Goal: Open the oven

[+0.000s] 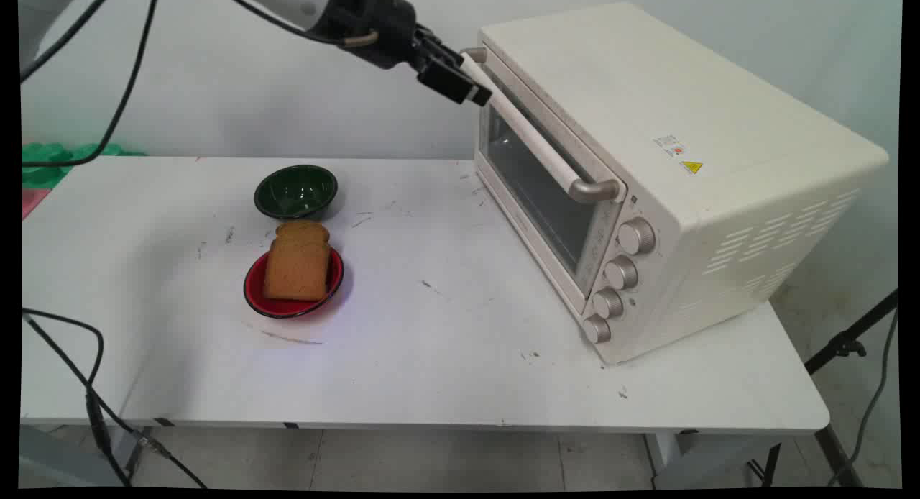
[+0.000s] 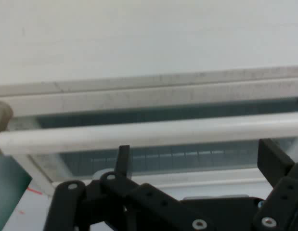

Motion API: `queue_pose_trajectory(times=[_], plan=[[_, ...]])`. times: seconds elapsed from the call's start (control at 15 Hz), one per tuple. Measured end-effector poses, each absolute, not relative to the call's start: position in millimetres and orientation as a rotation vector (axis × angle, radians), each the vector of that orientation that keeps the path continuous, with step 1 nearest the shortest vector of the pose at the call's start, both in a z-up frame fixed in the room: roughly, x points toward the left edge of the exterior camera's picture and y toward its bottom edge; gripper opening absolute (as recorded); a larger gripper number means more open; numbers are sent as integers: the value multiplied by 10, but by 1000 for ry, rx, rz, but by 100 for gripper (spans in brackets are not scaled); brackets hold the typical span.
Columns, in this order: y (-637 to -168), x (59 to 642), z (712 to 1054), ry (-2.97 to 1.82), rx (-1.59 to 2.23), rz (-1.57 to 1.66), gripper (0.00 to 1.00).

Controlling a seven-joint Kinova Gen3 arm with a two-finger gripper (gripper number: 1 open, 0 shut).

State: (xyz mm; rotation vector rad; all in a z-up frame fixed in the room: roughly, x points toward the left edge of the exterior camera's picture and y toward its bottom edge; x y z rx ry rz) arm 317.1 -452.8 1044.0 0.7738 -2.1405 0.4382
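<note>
A cream toaster oven [image 1: 668, 118] stands on the right of the white table [image 1: 445, 355], its glass door [image 1: 535, 190] closed. My gripper [image 1: 460, 82] hangs high at the far end of the door's long handle [image 1: 535, 143], its tips right at the bar. In the hand view the handle [image 2: 153, 132] runs across just beyond the gripper [image 2: 197, 159]. The fingers [image 2: 123, 161] stand wide apart and open, with nothing held. A slice of toast [image 1: 297, 263] lies in a red bowl [image 1: 287, 308] at the table's left middle.
An empty dark green bowl [image 1: 295, 191] sits just behind the red one. Several knobs [image 1: 619, 272] run down the oven's front right side. Black cables hang at the left, and a green object [image 1: 57, 154] lies beyond the table's far left corner.
</note>
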Motion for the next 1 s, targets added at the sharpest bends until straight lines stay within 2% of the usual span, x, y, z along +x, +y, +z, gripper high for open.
queue_pose_trajectory(times=[0.07, 1.0], plan=[[-4565, 3118, 10446, -2140, 775, 442, 0], [-4899, 2747, 10314, -2154, 806, 500, 0]])
